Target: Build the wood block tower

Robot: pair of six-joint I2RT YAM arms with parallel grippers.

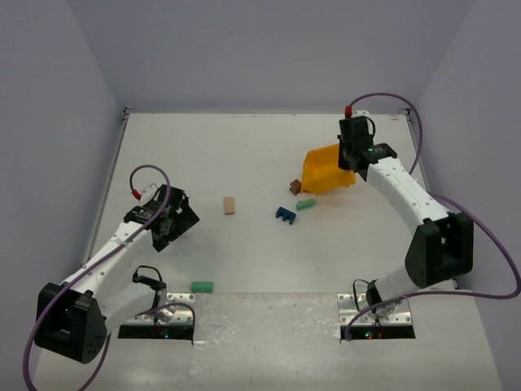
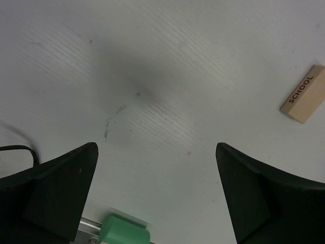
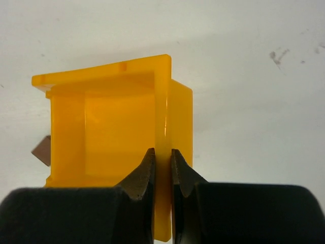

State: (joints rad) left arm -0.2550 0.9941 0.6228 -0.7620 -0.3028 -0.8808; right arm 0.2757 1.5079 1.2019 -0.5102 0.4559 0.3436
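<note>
Pale walls close off the white table on the left, far and right sides. Only the near edge, where the two arm bases are bolted, is open. Most of the tabletop is bare, with wide free room in the far left and the middle.

Wooden blocks lie scattered and flat, none stacked on another. A tan block printed SCHOOL sits near the middle. To its right are a blue block, a small green block and a brown block, the last of them right beside a yellow bin. A second green block lies alone by the near edge, between the arm bases.

The left gripper hangs over bare table on the left with its jaws spread wide and nothing between them. The tan block is off to its right and the near green block lies just on its near side.

The right gripper is at the far right, its jaws pinched on one wall of the tilted yellow bin. The brown block peeks out past the bin's left side.
</note>
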